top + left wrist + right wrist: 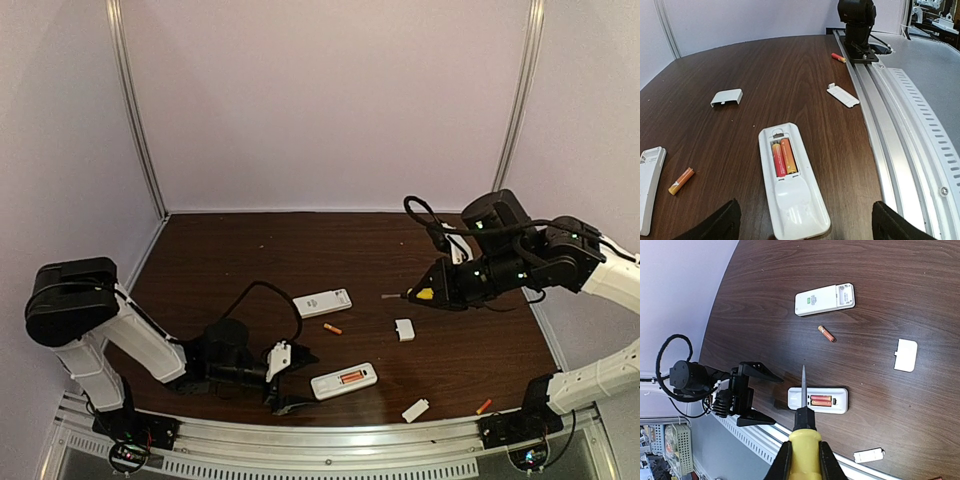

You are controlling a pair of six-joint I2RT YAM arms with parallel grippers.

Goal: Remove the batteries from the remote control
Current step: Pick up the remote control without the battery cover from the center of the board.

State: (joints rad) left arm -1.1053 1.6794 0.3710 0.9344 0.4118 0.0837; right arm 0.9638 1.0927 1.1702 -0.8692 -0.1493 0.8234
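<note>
Prying is judged the step in hand: two batteries (784,158) are seated in the opened remote (792,185) by the table's (300,250) front edge. The left gripper (299,380) is spread wide just beside it. The right gripper (803,462) is clamped on a screwdriver (803,420), whose tip must be brought under a battery end.

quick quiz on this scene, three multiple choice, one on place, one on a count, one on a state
1. The loose battery nearest the near remote lies: a) between it and the far remote b) inside the far remote c) on top of the near remote
2. Batteries in the near remote: a) none b) two c) four
3. The right gripper is: a) open b) shut on the screwdriver c) shut on a battery
Answers: 1a, it lies between both remotes; 2b, two orange cylinders fill the open bay; 3b, it clamps the yellow handle.
</note>
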